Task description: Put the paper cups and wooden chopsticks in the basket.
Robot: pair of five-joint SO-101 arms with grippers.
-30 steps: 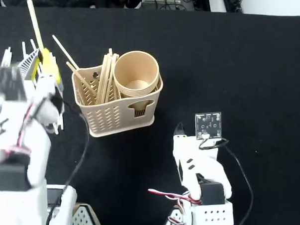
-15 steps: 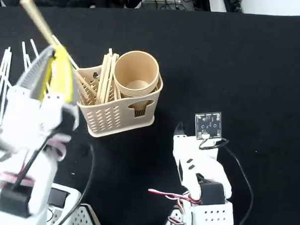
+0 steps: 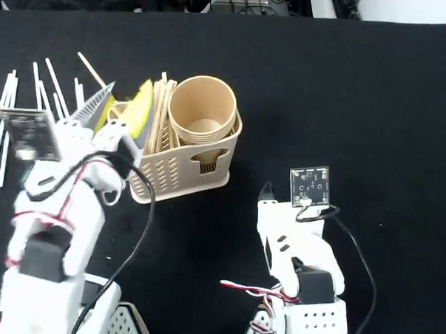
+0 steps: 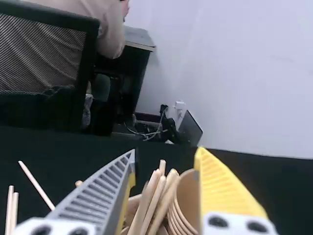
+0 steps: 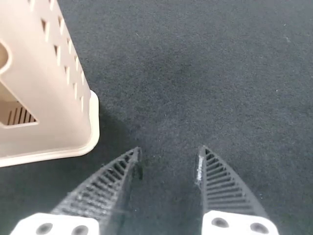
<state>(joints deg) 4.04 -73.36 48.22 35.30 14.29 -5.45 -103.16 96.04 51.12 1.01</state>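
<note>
The beige basket (image 3: pixel 180 169) stands left of the table's middle, with stacked paper cups (image 3: pixel 203 107) in its right half and several wooden chopsticks (image 3: pixel 160 109) upright in its left half. My left gripper (image 3: pixel 127 96) hovers open over the basket's left end, one grey and one yellow finger, nothing between them. In the left wrist view the gripper (image 4: pixel 166 154) straddles the chopsticks (image 4: pixel 154 196) and the cups' rims (image 4: pixel 183 208). My right gripper (image 3: pixel 265 191) hovers low over the cloth, open and empty; its wrist view shows the gripper (image 5: pixel 168 156) near the basket's corner (image 5: pixel 54 103).
Several pale loose sticks (image 3: pixel 5 109) lie on the black cloth at the far left. One chopstick (image 3: pixel 92 69) leans out past the basket's left rim. A small square board (image 3: pixel 309 184) sits on the right arm. The cloth to the right is bare.
My left arm swung to the right, over the basket. The chopstick it held up is no longer between its fingers, which now stand open. The right arm has not moved.
</note>
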